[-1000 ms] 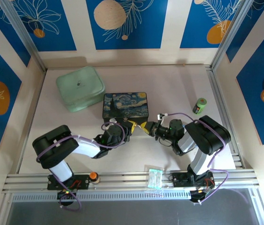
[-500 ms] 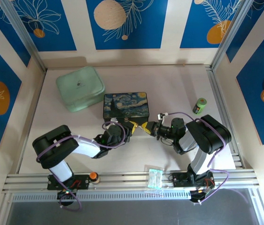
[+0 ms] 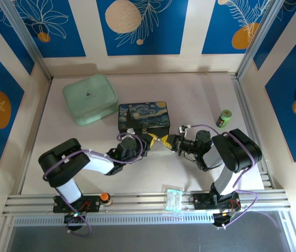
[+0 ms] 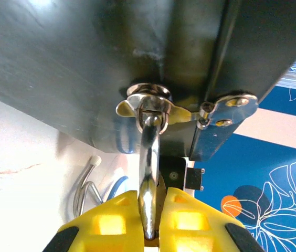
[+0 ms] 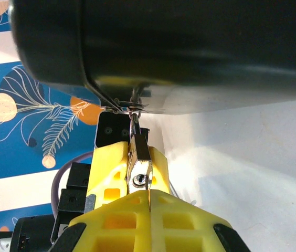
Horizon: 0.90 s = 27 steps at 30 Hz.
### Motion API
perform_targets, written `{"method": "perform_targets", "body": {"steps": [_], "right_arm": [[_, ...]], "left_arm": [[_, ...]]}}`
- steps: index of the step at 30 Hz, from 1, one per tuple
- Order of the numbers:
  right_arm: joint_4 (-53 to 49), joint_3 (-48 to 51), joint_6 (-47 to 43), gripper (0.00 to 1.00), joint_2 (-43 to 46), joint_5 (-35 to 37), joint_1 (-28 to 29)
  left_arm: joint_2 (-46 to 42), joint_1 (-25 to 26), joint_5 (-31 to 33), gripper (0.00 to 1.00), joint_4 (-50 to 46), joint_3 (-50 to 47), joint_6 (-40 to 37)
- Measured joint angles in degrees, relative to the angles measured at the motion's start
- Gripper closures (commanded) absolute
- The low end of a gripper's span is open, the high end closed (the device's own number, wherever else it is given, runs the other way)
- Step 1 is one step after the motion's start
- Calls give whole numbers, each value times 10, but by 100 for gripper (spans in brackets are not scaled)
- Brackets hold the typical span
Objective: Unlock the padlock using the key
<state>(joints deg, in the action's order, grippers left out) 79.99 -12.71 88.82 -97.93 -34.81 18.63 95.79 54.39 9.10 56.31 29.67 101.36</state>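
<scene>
The padlock (image 5: 139, 172) hangs by its silver shackle (image 4: 149, 157) from the clasp (image 4: 148, 105) on the front of the starry-night box (image 3: 143, 116). My left gripper (image 4: 156, 202) is shut on the padlock, its yellow fingers (image 5: 111, 168) on either side of the body. The keyhole faces the right wrist camera. The key (image 5: 149, 193), a thin blade seen edge-on, is pinched in my shut right gripper (image 5: 149, 202), with its tip at the keyhole. In the top view the left gripper (image 3: 151, 139) and right gripper (image 3: 165, 140) meet just in front of the box.
A bent silver metal piece with a blue cable (image 4: 85, 184) lies on the table under the box's edge. A mint-green lidded container (image 3: 89, 98) stands back left, and a green can (image 3: 223, 118) stands to the right. A small packet (image 3: 172, 199) rests on the front rail.
The box, the padlock and both grippers have shifted slightly to the right together. Both grippers stay shut.
</scene>
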Motion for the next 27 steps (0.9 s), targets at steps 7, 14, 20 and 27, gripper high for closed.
{"method": "perform_targets", "body": {"steps": [7, 14, 20, 27], "right_arm": [[-10, 0, -3, 100, 10, -10, -3], [-38, -3, -18, 100, 31, -18, -8], [-77, 9, -34, 100, 78, -15, -8], [-114, 12, -49, 100, 101, -27, -14]], "left_arm": [[0, -3, -12, 100, -2, 5, -19], [15, -7, -20, 100, 20, 9, -16], [7, -10, -40, 100, 14, 10, -19], [3, -18, -59, 100, 15, 11, -21]]}}
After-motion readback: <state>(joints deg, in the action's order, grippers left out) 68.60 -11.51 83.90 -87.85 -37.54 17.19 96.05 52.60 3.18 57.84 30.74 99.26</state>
